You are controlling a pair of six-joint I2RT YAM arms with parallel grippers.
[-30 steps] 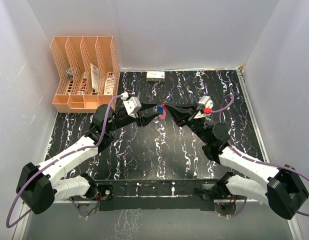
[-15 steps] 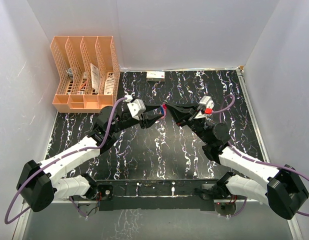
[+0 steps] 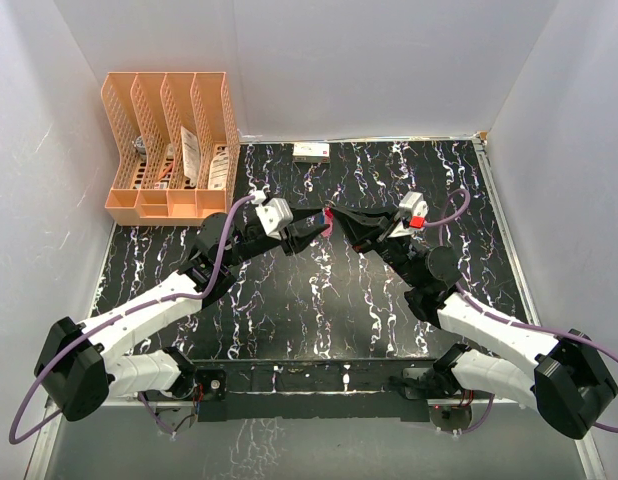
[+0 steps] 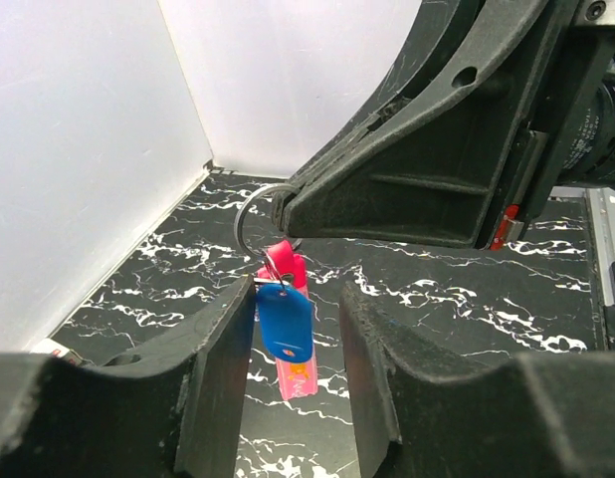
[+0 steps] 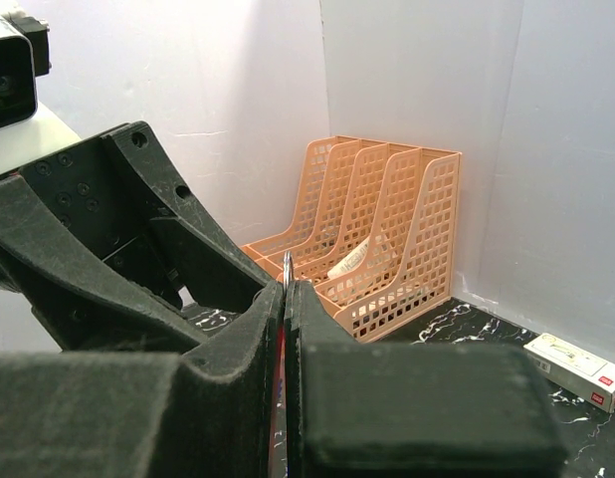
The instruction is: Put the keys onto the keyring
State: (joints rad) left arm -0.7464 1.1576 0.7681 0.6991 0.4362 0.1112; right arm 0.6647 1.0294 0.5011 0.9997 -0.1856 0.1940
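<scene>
While both arms stretch inward and meet above the black marbled desk (image 3: 319, 300), I see my right fingers (image 5: 238, 349) clenched on the thin metal keyring (image 4: 246, 199); left fingers (image 4: 220, 368) released, flanking the dangling blue-headed key (image 4: 285, 319).

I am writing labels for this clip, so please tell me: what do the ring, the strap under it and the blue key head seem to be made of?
The ring: thin grey wire with a dull shine, likely metal.
The strap: flat red-pink band with slight gloss, perhaps rubber or plastic; the look leaves it open.
The blue key head: smooth, even colour, soft sheen, probably a plastic cover.
</scene>
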